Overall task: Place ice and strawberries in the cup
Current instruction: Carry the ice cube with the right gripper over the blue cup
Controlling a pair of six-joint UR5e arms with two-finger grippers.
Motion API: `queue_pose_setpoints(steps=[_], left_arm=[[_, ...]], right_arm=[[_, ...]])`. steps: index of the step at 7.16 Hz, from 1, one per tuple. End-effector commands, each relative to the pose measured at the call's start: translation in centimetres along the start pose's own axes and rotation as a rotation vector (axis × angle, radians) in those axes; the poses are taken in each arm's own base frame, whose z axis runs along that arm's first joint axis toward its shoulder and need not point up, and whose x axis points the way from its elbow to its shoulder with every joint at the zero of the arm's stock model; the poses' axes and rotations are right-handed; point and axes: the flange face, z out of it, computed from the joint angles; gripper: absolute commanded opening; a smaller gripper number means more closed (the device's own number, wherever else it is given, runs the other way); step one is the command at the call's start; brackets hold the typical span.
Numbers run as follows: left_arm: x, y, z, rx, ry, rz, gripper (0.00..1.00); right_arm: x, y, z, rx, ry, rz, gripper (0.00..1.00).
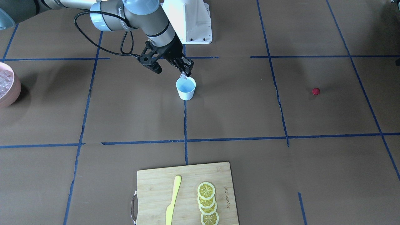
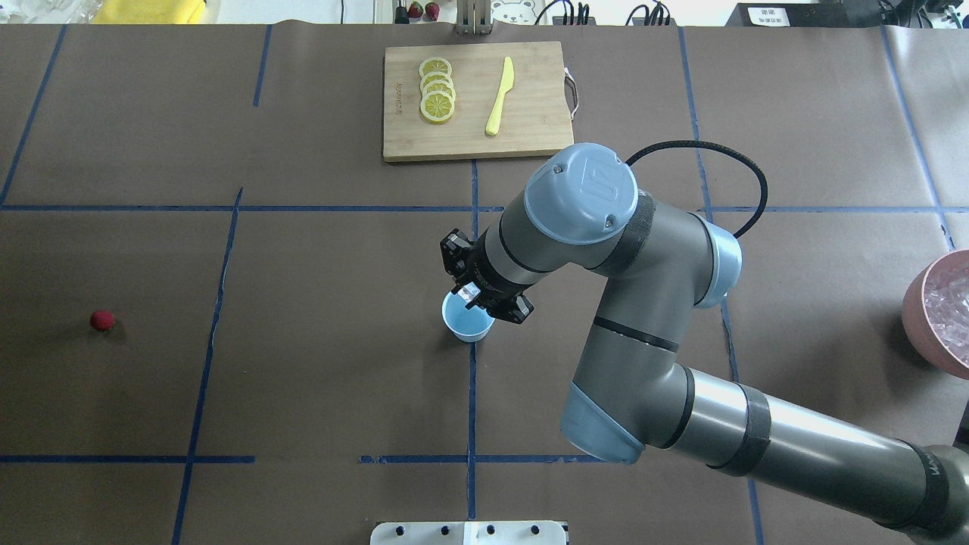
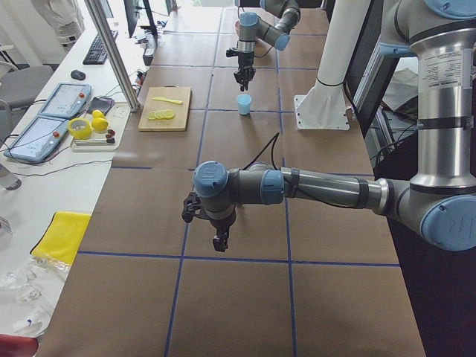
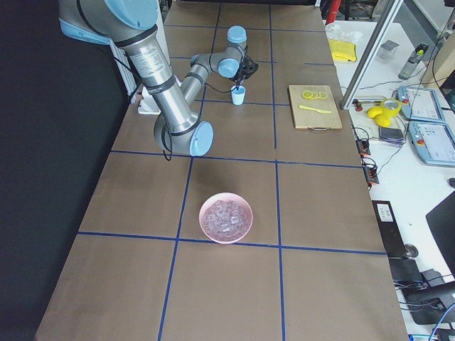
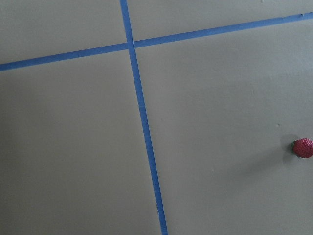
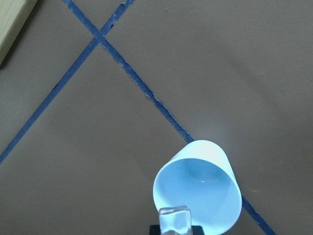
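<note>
The white cup point(image 1: 186, 94) with a pale blue inside stands near the table's middle and looks empty point(image 6: 195, 183). My right gripper point(image 1: 185, 73) hangs just above its rim, shut on one clear ice cube point(image 6: 174, 221); the overhead view shows the ice cube point(image 2: 469, 291) over the cup point(image 2: 463, 324). One small red strawberry point(image 1: 315, 91) lies alone on the brown table, far from the cup point(image 2: 102, 320); the left wrist view has the strawberry point(image 5: 303, 148) at its right edge. My left gripper point(image 3: 221, 242) shows only in the exterior left view; I cannot tell whether it is open or shut.
A pink bowl point(image 4: 202, 217) full of ice cubes stands toward the robot's right table end point(image 2: 913, 303). A wooden cutting board point(image 1: 150, 187) with lemon slices point(image 1: 207, 203) and a yellow knife point(image 1: 172, 200) lies at the operators' edge. Blue tape lines cross the table.
</note>
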Motion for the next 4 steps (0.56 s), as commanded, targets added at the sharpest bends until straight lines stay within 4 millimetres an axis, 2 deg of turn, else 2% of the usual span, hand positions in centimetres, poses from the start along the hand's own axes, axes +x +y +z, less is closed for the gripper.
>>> queue_pose_setpoints(steps=[1, 2, 4], left_arm=[[0.04, 0.04, -0.03, 0.0, 0.0, 0.0, 1.0], [0.03, 0.05, -0.02, -0.001, 0.0, -0.001, 1.0], [0.03, 0.05, -0.02, -0.001, 0.0, -0.001, 1.0]], right_arm=[[0.44, -0.35, 2.6, 0.017, 0.042, 0.01, 0.62], [0.56, -0.29, 2.92, 0.017, 0.048, 0.011, 0.66], [0.86, 0.15, 3.26, 0.012, 0.054, 0.013, 0.66]])
